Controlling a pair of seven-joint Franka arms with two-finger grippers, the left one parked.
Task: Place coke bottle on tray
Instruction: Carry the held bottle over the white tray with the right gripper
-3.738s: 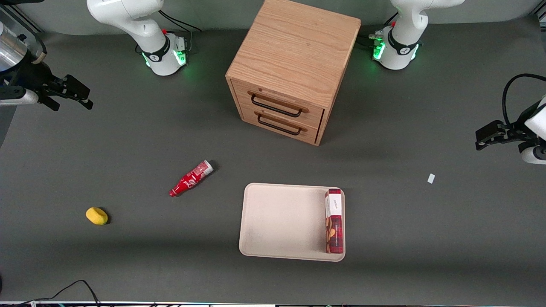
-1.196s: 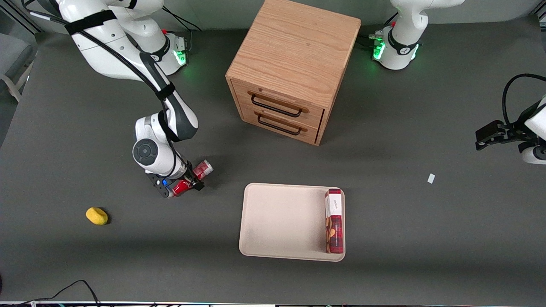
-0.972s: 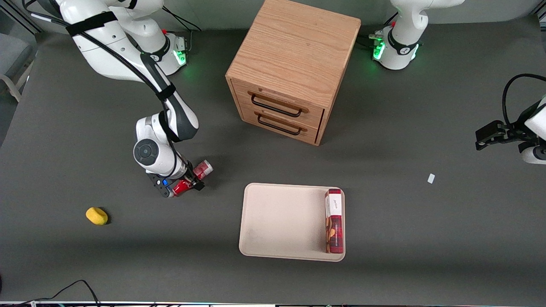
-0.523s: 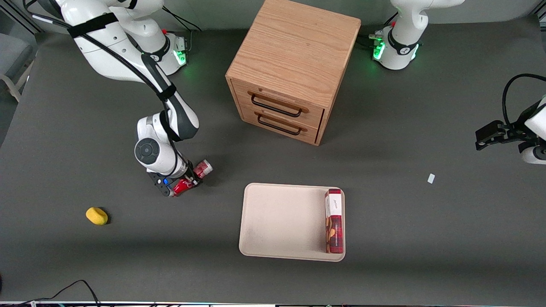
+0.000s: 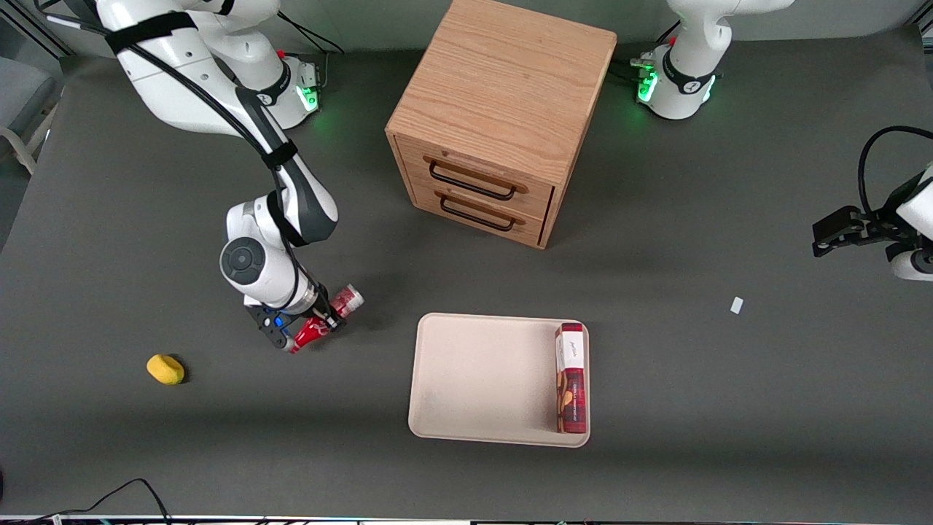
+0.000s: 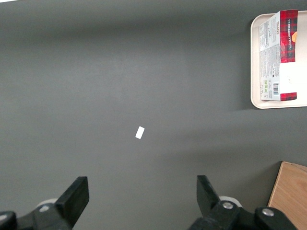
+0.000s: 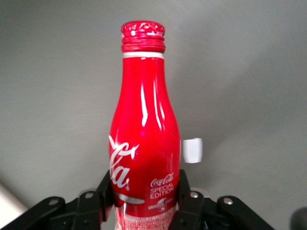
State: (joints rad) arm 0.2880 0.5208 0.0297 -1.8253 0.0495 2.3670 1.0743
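Here the claw clamps the coke bottle mid-body.

The working arm is glossy white with dark grey joint bands, a black cable strapped along it and a round grey cap at the wrist. Its base glows green. The gripper is black, with a small blue spot.

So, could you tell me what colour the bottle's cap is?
Red, like the coke bottle body; clearest in the right wrist view.
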